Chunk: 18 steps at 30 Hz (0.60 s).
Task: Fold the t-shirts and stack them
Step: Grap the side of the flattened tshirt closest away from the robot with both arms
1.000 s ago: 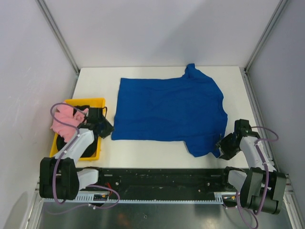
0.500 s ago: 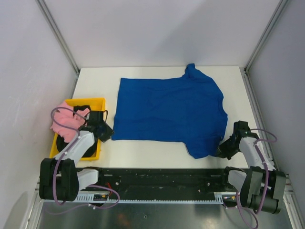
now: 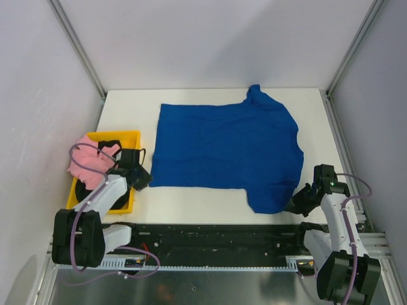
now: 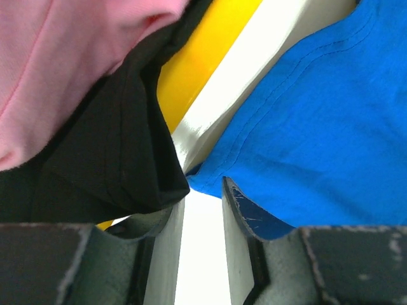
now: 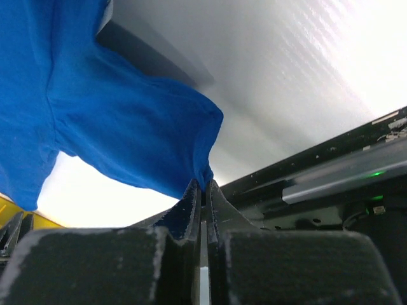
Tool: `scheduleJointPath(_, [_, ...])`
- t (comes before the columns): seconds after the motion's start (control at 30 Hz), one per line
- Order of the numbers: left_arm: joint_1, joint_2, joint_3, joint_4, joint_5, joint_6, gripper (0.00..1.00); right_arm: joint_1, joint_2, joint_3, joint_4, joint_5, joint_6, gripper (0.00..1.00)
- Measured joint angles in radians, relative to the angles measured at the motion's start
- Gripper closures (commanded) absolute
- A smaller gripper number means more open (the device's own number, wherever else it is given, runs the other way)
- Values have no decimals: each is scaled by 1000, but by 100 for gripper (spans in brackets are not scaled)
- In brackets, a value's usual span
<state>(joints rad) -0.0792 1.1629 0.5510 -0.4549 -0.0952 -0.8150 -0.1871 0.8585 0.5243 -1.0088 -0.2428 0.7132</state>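
Note:
The royal-blue t-shirt (image 3: 222, 146) lies spread flat on the white table, its near right sleeve toward my right arm. My right gripper (image 3: 296, 204) is shut on that sleeve's corner (image 5: 205, 173), and the cloth (image 5: 114, 127) hangs from its tips. My left gripper (image 3: 143, 179) is open at the shirt's near left corner (image 4: 210, 181), with only bare table between its fingers (image 4: 238, 203). A pink t-shirt (image 3: 86, 162) and a black t-shirt (image 4: 114, 159) lie bunched in the bin, the black one against my left finger.
The yellow bin (image 3: 121, 135) stands at the table's left edge, close beside my left gripper. A black rail (image 3: 216, 235) runs along the near edge. Grey walls enclose the left, back and right sides.
My right gripper has shut on the blue sleeve's corner and drawn slightly toward the near edge. My left gripper has crept toward the shirt's near left corner.

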Motion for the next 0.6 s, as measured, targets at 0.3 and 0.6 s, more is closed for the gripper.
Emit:
scheduleJointPath(0.3, [-36,24,0,0,-8,-8,68,4,-6,0,-30,-29,0,100])
scheduleJointPath(0.6, [-73,61,0,1,-39,-22,69,-7,34,13,-11,-53,0,100])
